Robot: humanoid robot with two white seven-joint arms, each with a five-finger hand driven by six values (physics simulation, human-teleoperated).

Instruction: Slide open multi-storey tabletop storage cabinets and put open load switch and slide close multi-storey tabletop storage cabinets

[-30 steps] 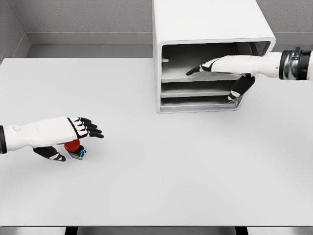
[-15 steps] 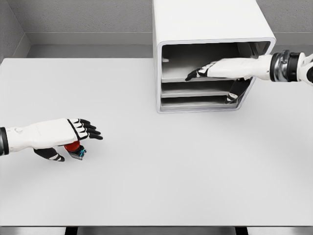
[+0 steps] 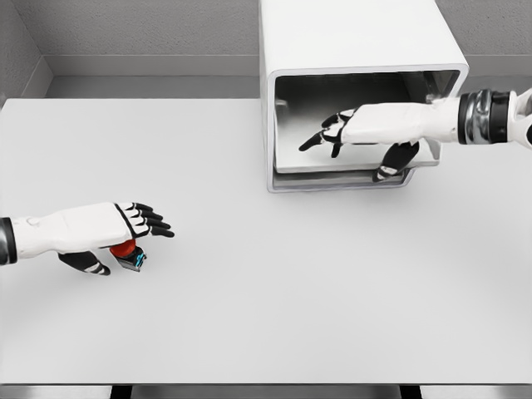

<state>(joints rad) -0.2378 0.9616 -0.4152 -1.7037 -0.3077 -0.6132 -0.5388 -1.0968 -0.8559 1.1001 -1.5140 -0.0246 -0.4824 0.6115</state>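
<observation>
White cabinet [image 3: 357, 37] at back, your right hand [image 3: 349, 129] in its mouth on the top drawer [image 3: 332, 162], fingers hooked; a slip could jam it. Left hand [image 3: 91, 229] is open over the red switch [image 3: 125, 249] low at left; loose pinch could drop it.

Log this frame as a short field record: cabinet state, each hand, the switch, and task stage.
cabinet: white multi-storey tabletop storage cabinet, far side of the white table, top drawer pulled out toward the camera
right hand: right hand at the top drawer, fingers spread over the tray, thumb below its front edge
left hand: left hand near the table's left edge, open over the switch
switch: red-capped load switch under the left hand, on the table
stage: drawer sliding open; switch not yet placed
</observation>
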